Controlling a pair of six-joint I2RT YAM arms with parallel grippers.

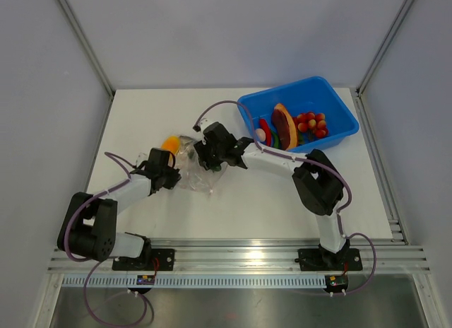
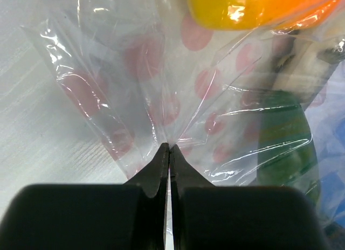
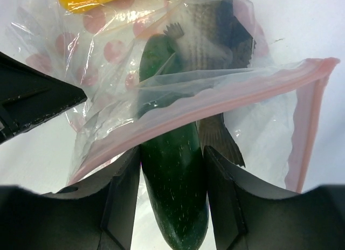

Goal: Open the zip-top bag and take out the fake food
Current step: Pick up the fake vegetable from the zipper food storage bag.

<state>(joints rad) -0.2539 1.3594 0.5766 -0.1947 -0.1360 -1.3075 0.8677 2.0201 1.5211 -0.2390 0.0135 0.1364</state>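
The zip-top bag (image 1: 192,171) lies crumpled mid-table, clear with pink dots (image 2: 145,56) and a pinkish zip strip (image 3: 232,91) at its open mouth. My left gripper (image 1: 173,174) (image 2: 170,147) is shut on a pinch of the bag's film. My right gripper (image 1: 206,155) (image 3: 172,153) is at the mouth, both pads against a green cucumber (image 3: 173,207) that sticks halfway out. Still inside the bag are a grey fish (image 3: 213,34) and a yellow-orange fruit (image 1: 169,142) (image 2: 248,7). The cucumber shows blurred through the film (image 2: 283,142) in the left wrist view.
A blue bin (image 1: 340,110) stands at the back right, holding red tomatoes (image 1: 311,124), an orange-brown wedge (image 1: 284,124) and other toy pieces. The left gripper's black body (image 3: 32,102) sits close on the left in the right wrist view.
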